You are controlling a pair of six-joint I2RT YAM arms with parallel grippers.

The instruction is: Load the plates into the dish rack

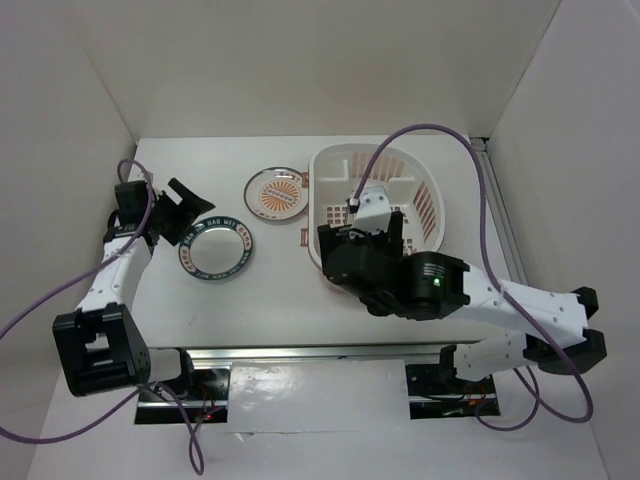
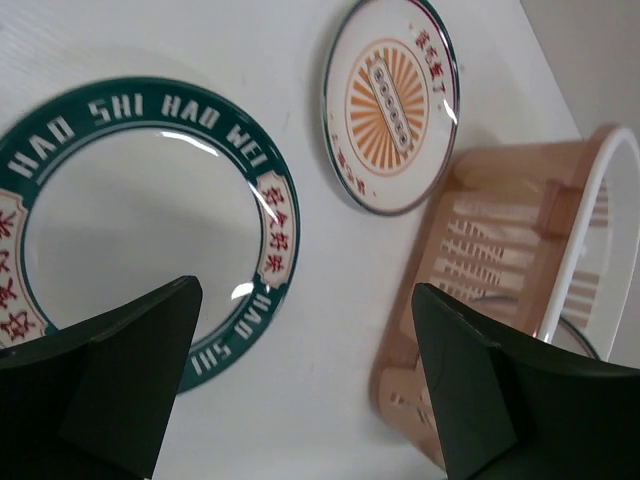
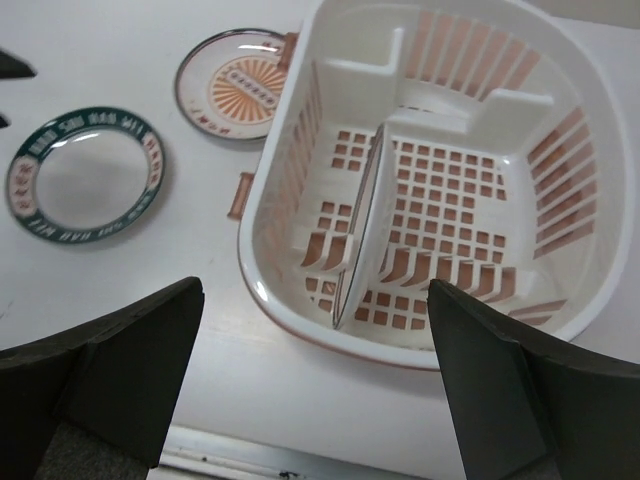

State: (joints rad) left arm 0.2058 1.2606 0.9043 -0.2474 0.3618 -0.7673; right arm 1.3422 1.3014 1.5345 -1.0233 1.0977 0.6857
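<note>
The left gripper [image 2: 305, 290] hangs with its jaws spread wide and nothing between them. The teal-rimmed plate [image 2: 140, 220] lies flat on the table [image 2: 330, 340] just beyond them, partly hidden behind the finger at the left of the wrist view. Farther out past the gap lies the orange sunburst plate [image 2: 390, 100], also flat and just beside the dish rack [image 2: 490, 250], which sits beyond the other finger. The right gripper [image 3: 315, 288] hovers at the near side of the rack, its jaws likewise fully apart and empty. Straight ahead of their gap a third plate [image 3: 362, 220] stands on edge inside the rack, on the slotted base — it is seen edge-on, so its pattern cannot be told. The two flat plates lie out beyond this gripper's left-hand finger, apart from each other.
</note>
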